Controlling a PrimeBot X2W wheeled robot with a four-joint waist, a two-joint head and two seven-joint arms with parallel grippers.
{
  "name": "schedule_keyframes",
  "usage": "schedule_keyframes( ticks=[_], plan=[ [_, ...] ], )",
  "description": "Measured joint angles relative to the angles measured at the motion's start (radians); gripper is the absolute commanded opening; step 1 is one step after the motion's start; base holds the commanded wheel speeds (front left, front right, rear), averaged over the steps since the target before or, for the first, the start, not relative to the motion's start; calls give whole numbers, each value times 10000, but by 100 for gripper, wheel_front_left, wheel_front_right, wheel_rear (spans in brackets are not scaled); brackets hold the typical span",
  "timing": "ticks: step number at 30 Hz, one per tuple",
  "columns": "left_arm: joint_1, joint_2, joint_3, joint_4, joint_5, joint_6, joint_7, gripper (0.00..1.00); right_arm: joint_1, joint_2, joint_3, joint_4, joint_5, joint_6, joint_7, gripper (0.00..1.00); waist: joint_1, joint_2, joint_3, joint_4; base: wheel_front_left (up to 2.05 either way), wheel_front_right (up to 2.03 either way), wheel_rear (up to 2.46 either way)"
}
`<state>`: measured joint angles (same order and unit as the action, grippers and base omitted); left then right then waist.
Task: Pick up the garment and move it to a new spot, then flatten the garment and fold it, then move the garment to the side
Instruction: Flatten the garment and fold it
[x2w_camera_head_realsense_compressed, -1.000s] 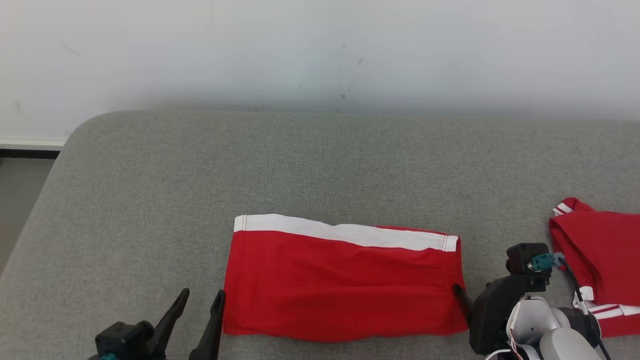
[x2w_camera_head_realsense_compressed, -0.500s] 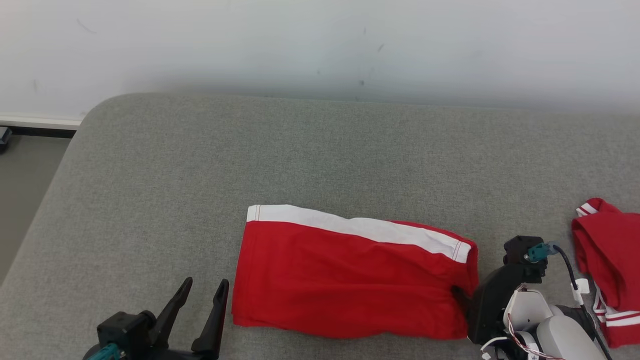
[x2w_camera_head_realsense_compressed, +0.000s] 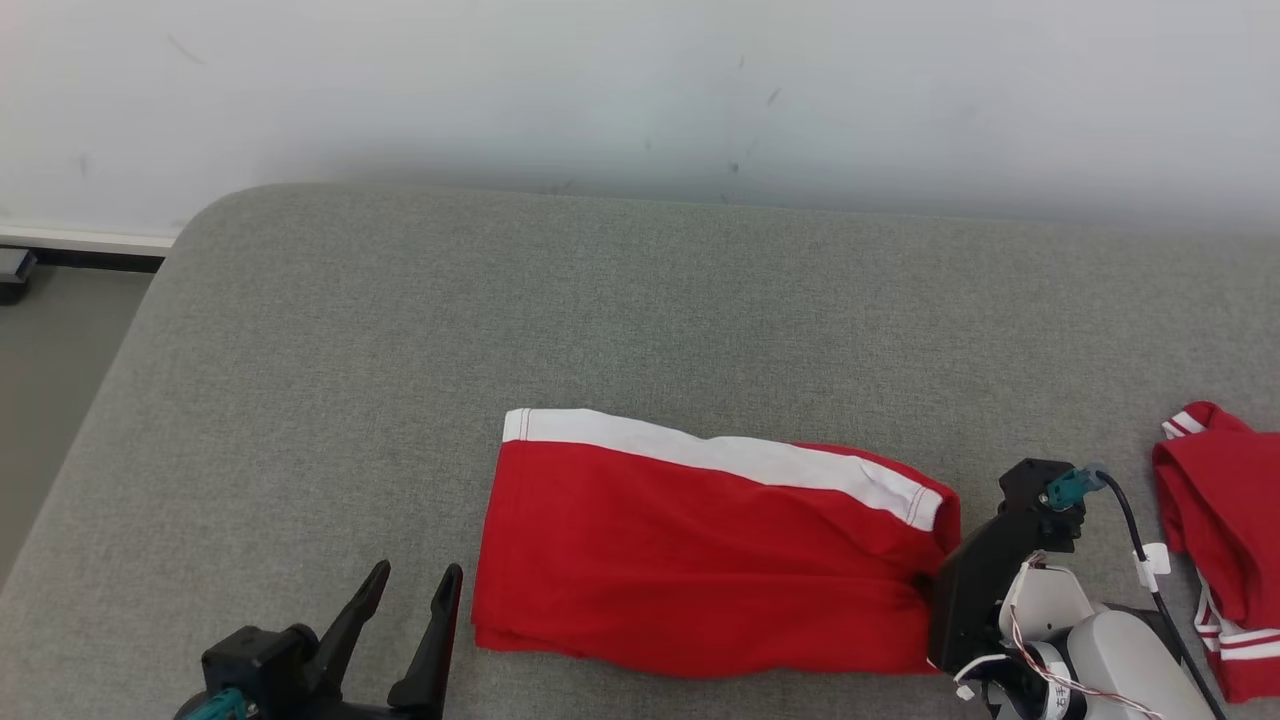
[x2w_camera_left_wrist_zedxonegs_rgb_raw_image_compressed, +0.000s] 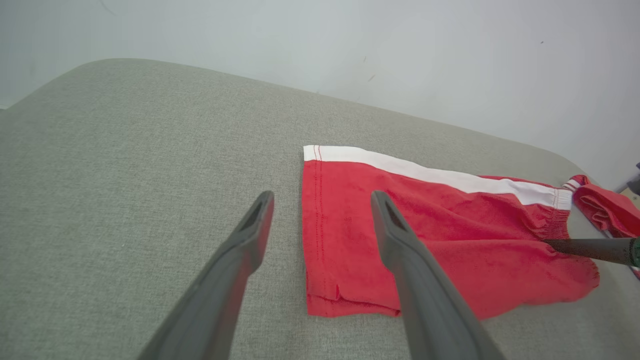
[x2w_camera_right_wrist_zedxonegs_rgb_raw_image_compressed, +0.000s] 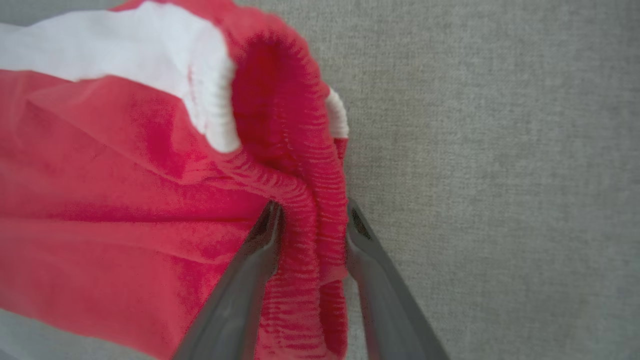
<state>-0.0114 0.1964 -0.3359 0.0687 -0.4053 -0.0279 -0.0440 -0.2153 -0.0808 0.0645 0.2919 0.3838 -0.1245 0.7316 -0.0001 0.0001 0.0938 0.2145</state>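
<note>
Centrally, folded red shorts (x2w_camera_head_realsense_compressed: 700, 560) lie flat on a grey, coarse-woven upholstered cushion (x2w_camera_head_realsense_compressed: 640, 320), toward its front edge. They form a rough rectangle of soft knit, with a white stripe (x2w_camera_head_realsense_compressed: 720, 455) along the side facing the cushion's back. The gathered, ribbed elastic waistband (x2w_camera_right_wrist_zedxonegs_rgb_raw_image_compressed: 300, 165) points toward the cushion's right side. There it bulges upward, pinched between the two dark, tapered fingers of the right gripper (x2w_camera_right_wrist_zedxonegs_rgb_raw_image_compressed: 312, 207), one pressing each face. The left gripper (x2w_camera_head_realsense_compressed: 418, 572) hangs over the cushion's front edge, left of middle, with its jaws spread and holding nothing. A second, crumpled red-and-white garment (x2w_camera_head_realsense_compressed: 1215, 520) rests farther toward the cushion's right side.
</note>
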Motion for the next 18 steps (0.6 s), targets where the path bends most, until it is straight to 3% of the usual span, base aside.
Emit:
schedule_keyframes(
  ticks=[2,10,18],
  plan=[
    [0,-2,-2,15,-4,0,0,100,1,21,2,17,0,0,81,0,0,-1,-9,16,0,0,0],
    [1,4,0,42,-13,0,0,100,-2,96,-188,10,-2,0,180,0,0,0,-33,29,0,0,0],
    [16,6,2,58,-29,2,-4,100,68,0,-1083,-384,-286,0,209,0,1,0,-85,-51,0,0,0]
  ],
)
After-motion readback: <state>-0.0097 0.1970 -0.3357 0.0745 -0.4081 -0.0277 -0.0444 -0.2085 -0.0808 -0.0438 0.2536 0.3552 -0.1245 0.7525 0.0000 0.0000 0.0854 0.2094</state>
